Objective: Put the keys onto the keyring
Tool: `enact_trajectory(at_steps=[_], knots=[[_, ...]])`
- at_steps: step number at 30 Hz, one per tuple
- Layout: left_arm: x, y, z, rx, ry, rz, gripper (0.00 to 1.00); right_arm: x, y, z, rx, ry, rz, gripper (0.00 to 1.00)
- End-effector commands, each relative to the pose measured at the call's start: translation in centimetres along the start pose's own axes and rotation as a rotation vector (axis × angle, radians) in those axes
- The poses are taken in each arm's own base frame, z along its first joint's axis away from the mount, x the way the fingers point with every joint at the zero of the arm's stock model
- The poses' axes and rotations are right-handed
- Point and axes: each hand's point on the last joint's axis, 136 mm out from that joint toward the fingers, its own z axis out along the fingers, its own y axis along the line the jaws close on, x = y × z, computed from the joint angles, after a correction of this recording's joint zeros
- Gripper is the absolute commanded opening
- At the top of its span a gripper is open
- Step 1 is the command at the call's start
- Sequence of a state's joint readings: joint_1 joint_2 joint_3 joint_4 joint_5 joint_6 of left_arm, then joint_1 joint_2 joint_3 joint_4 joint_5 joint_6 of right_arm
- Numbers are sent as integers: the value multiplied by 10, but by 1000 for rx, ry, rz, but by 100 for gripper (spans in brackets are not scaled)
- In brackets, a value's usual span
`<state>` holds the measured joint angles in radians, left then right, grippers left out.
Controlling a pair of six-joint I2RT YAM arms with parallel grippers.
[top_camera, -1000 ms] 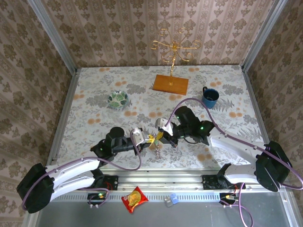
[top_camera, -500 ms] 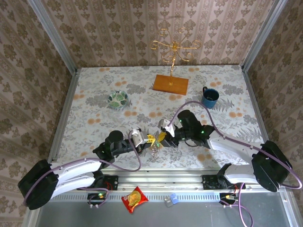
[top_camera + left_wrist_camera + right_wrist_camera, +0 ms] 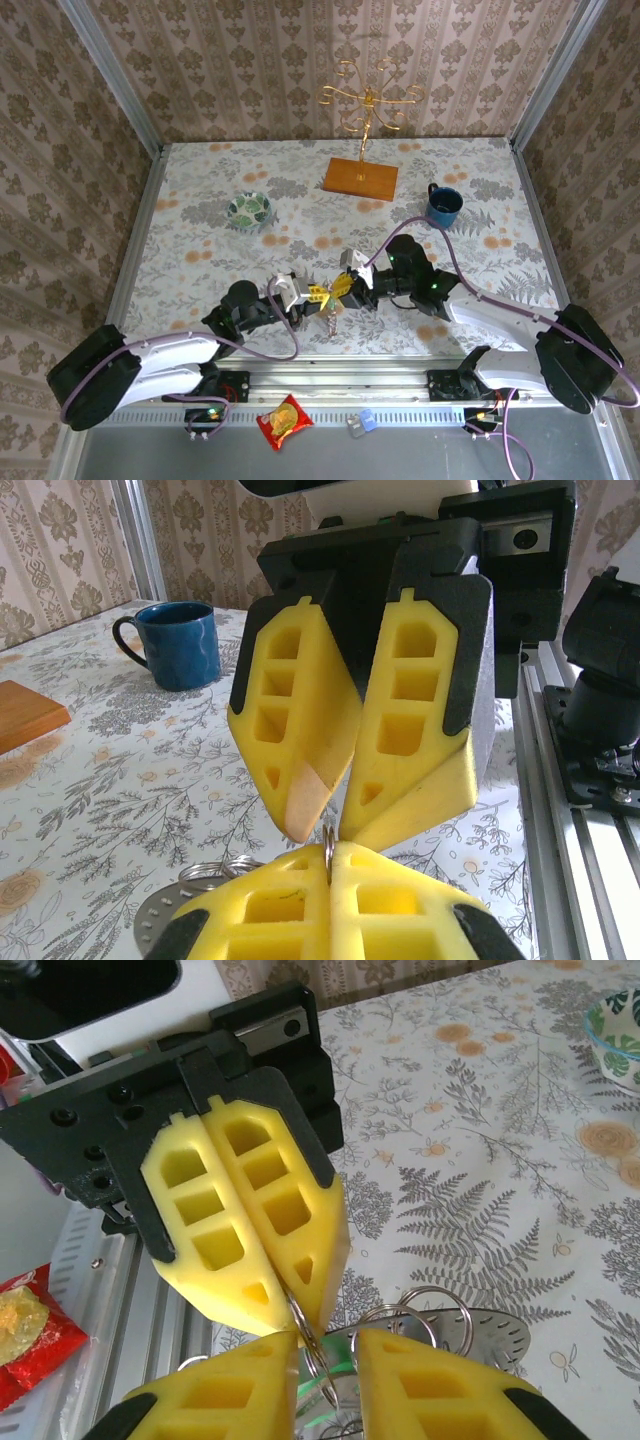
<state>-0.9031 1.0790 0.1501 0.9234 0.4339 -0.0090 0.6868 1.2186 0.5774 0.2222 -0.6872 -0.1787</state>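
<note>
The two grippers meet tip to tip above the table (image 3: 200, 250), nearer the arm bases than the blue mug (image 3: 444, 206) and off to its left in the overhead view. The left gripper (image 3: 313, 294) has its yellow fingers pressed flat together, pinching a thin wire loop (image 3: 328, 842) that stands edge-on between their tips. The right gripper (image 3: 342, 289) faces it from the mug's side with its fingers a little apart. The same loop runs up into that narrow gap, and the pictures do not show either pad touching it.

Below the tips hangs the keyring (image 3: 478, 1328), a flat grey disc with a toothed rim (several more wire loops bunch up against it), lying low over the flowered cloth, on the near side of the mug. The green key (image 3: 338, 1375) shows just under the right gripper's fingers, among the loops. Whether it is threaded on is too cluttered to tell.
</note>
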Motion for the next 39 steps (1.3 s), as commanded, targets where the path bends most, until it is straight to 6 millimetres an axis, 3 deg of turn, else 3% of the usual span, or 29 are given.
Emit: enact_trajectory(at_steps=[1, 18, 27, 35, 39], knots=[[-20, -8, -2, 41, -92, -2, 0, -2, 4, 3, -40, -25, -9, 22], [-23, -11, -2, 64, -109, 1, 0, 5, 8, 8, -90, -5, -25, 18], [-22, -12, -1, 72, -101, 6, 0, 10, 6, 1, -38, -23, -22, 25], [-23, -15, -1, 89, -103, -4, 0, -2, 7, 4, -67, -51, -26, 25], [-25, -16, -1, 95, -113, 0, 0, -3, 7, 7, -85, -56, -24, 19]])
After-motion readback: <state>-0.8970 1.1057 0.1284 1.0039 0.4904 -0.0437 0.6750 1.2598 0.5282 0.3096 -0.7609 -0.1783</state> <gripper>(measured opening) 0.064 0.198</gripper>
